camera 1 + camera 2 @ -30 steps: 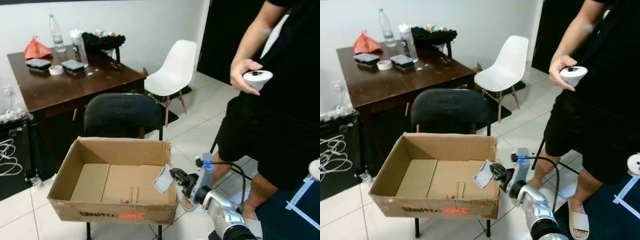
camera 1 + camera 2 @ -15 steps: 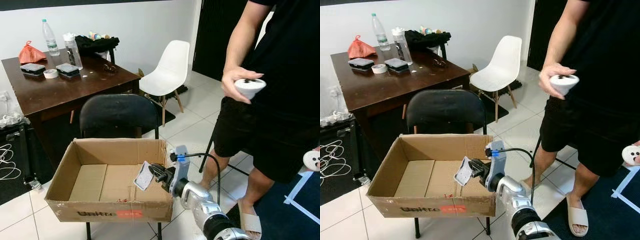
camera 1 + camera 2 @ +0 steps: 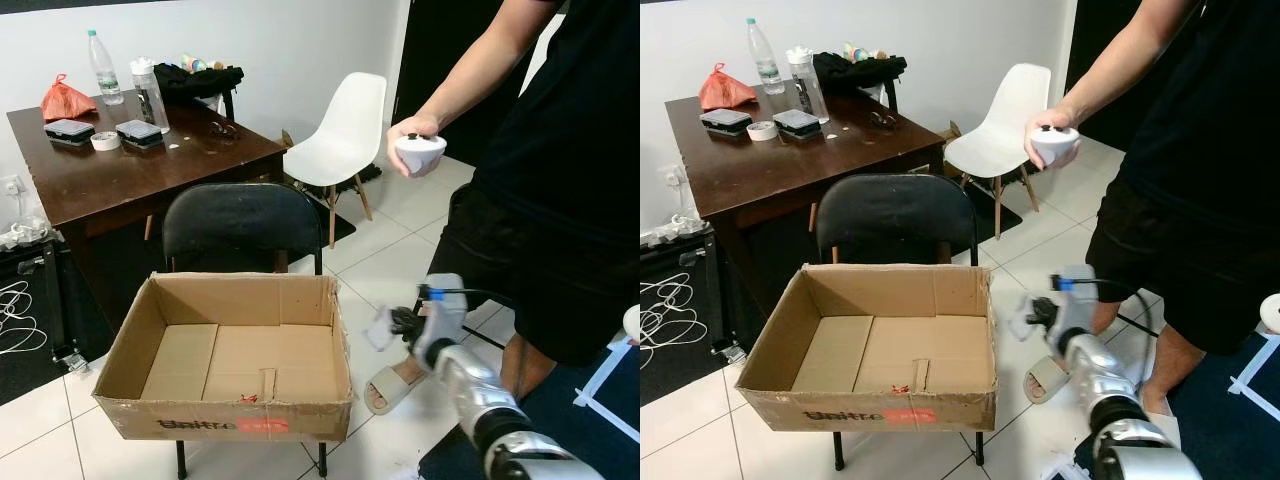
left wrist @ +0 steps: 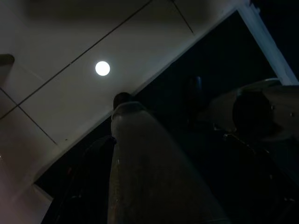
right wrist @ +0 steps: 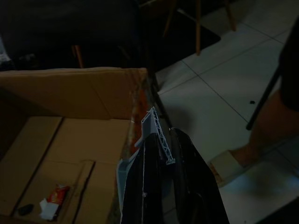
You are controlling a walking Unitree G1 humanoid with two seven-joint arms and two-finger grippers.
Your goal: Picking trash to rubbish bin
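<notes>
An open cardboard box (image 3: 225, 425) rests on a black chair (image 3: 240, 225), with a small red scrap (image 5: 58, 191) on its floor near the front wall. My right gripper (image 3: 398, 325) hovers just outside the box's right wall, level with its rim, shut on a pale flat piece of plastic trash (image 3: 380, 327). In the right wrist view the white ribbed trash (image 5: 155, 135) sticks out between the dark fingers (image 5: 187, 186), beside the box's corner (image 5: 135, 93). My left gripper (image 4: 124, 107) hangs idle over the dim floor.
A person stands close on the right holding a white controller (image 3: 420, 153), one sandalled foot (image 3: 385, 390) beside the box. Behind are a white chair (image 3: 340, 135) and a brown table (image 3: 130, 170) with bottles and clutter. Cables (image 3: 15, 320) lie on the left floor.
My right gripper has swung right with the trash, from over the box's inside to outside its right wall. The person's hand with the controller has risen. The camera has shifted slightly.
</notes>
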